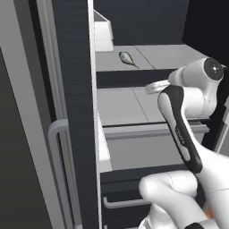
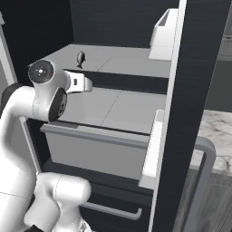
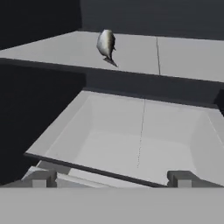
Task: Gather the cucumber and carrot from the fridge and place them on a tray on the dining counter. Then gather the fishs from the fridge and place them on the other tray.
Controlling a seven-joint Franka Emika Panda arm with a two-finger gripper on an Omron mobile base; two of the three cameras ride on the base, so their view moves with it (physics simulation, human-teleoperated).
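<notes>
Fridge standing open, black outside, dark inside with light grey shelves, with a long grey bar handle on the door edge. Upper shelf and, one level below it, a pulled-out light grey drawer, shallow and bare inside. Second drawer lower down, shut, with a grey pull bar. Small light grey bin hanging on the inner door at the height of the upper shelf. Strip of veined marble worktop showing past the door in the right base view. White arm bent in front of the drawers, reaching into the fridge at the level of the pulled-out drawer. Claw just short of the near drawer rim, both dark tips well apart, holding nothing. Slim silver-grey fish lying on the upper shelf, near its front edge, well apart from the claw and above it.
</notes>
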